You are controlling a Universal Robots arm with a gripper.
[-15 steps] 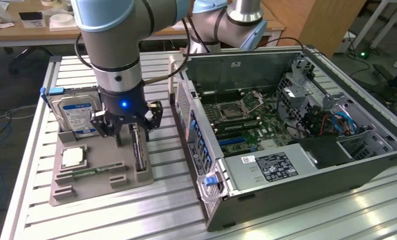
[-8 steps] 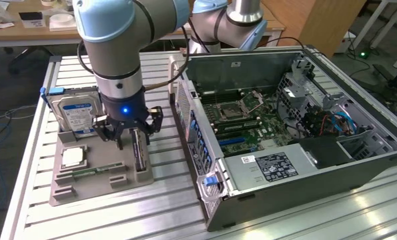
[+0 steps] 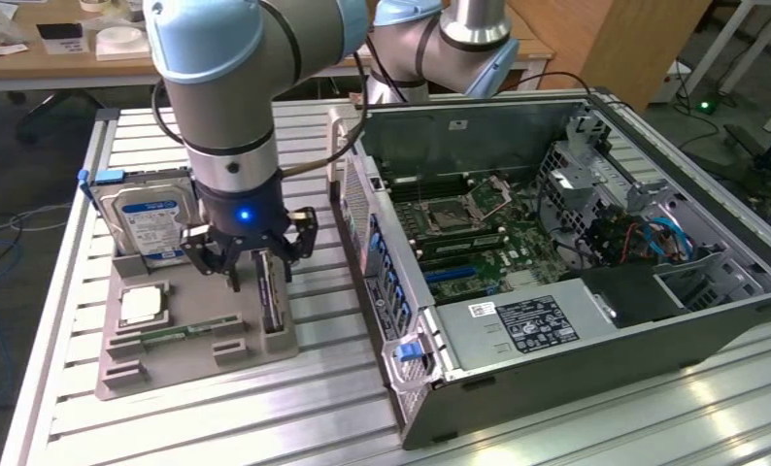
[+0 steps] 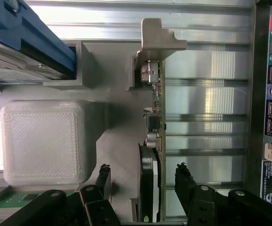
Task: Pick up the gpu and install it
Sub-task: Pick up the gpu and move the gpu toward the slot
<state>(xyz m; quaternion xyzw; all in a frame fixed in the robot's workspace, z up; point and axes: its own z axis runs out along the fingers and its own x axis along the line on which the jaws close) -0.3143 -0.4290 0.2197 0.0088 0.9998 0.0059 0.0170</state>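
One gpu (image 3: pixel 273 299): upright on edge in grey holder (image 3: pixel 179 367), between the jaws.
Gripper (image 4: pixel 143 169): spread wide, straddling it, not touching.

The gripper (image 4: pixel 143 170) is straddling the gpu (image 4: pixel 155 101) with jaws spread wide; the gpu is standing on edge in the grey holder (image 4: pixel 121 117)

The slatted metal table (image 3: pixel 645 417) carries a grey tray (image 3: pixel 184 364) beneath the gripper (image 3: pixel 258 272). An open computer case (image 3: pixel 554 330) stands beside the gripper.
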